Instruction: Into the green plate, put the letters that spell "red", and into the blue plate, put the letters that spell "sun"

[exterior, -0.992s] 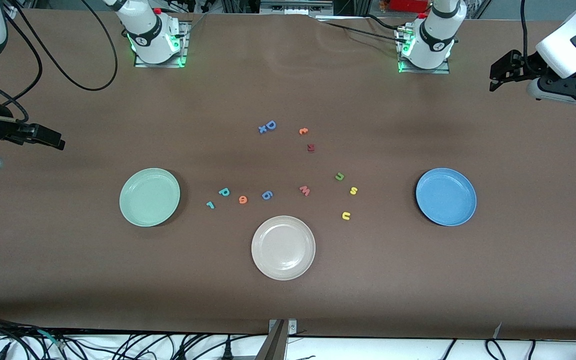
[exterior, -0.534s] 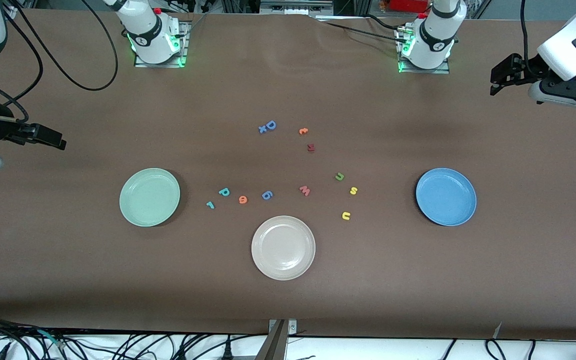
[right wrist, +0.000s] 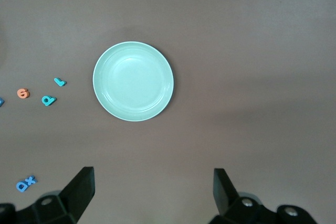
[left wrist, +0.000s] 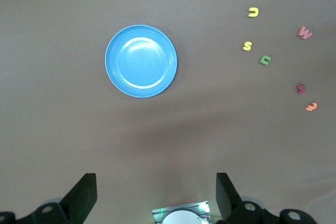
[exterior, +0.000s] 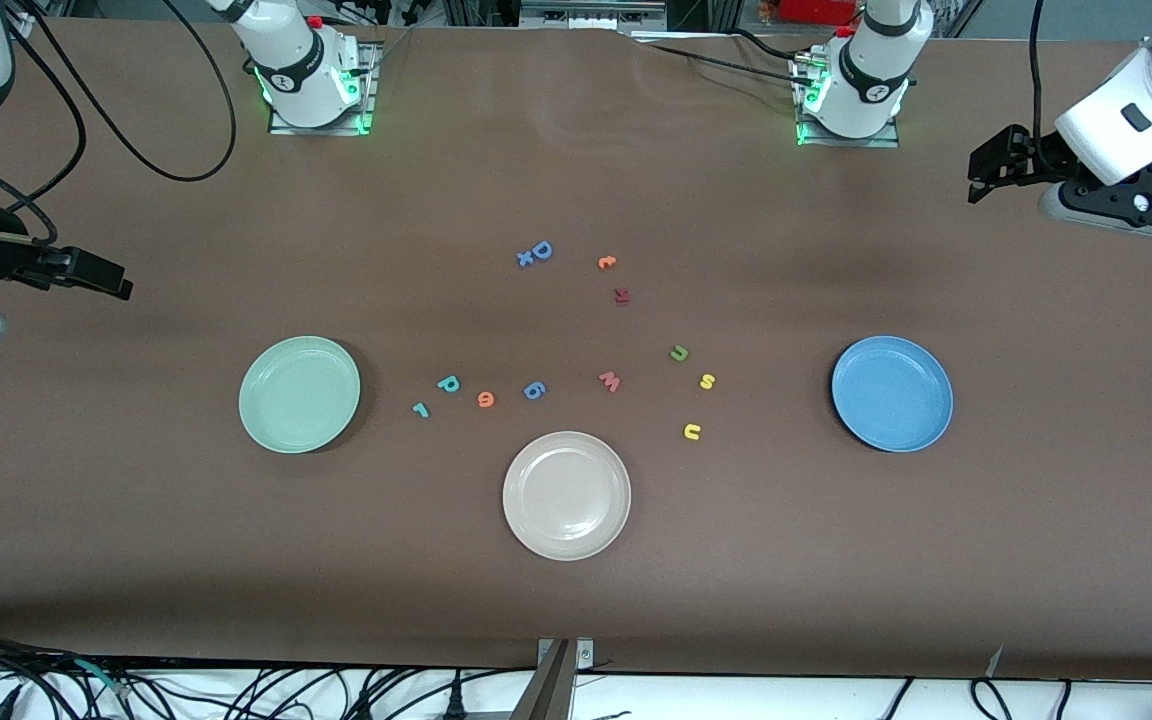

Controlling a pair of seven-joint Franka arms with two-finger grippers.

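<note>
six tiny, flat, light, probably soft foam letters, teal r (exterior: 421,410), d (exterior: 448,384), orange e (exterior: 485,399) near my empty green plate (exterior: 299,394), s (exterior: 707,381), u (exterior: 692,431), n (exterior: 679,352) near blue plate (exterior: 892,393), want edge pinches; left gripper (exterior: 981,172) and right gripper (exterior: 121,283) hang open, empty, high over the table ends.

White arms (exterior: 1126,100); black tools (exterior: 996,165); green-lit bases (exterior: 316,105); black cables (exterior: 136,150).
</note>
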